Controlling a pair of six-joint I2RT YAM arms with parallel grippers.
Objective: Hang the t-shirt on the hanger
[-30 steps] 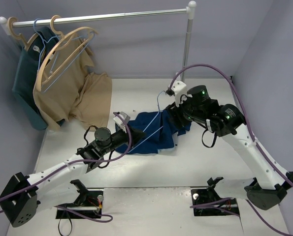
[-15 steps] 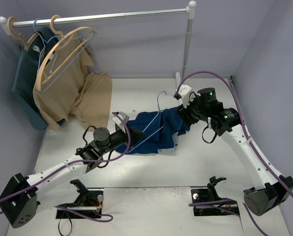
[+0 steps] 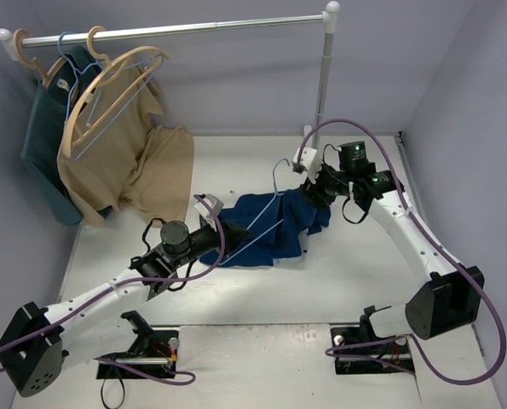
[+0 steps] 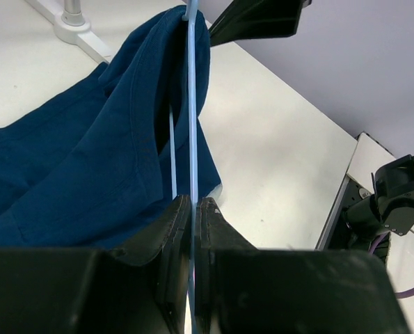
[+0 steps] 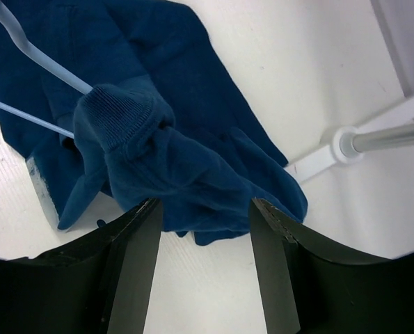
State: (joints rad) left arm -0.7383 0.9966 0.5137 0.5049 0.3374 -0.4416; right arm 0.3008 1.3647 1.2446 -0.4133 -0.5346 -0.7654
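T-shirt (image 3: 274,228) is lying bunched on the table (image 3: 364,281), hanger (image 3: 276,181) poking through its ribbed neck; left gripper (image 4: 193,209) is pinching the hanger's wire; right gripper (image 5: 205,209) is hovering half-open over the cloth; shoulders seemingly awaiting seating.

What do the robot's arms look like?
The left arm and right arm are white with chunky black joints. A purple cable loops along each. The right one shows small green lights. The fingers are black.

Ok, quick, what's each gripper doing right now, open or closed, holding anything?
Left gripper: closed on the hanger.
Right gripper: open above the t-shirt, holding nothing.
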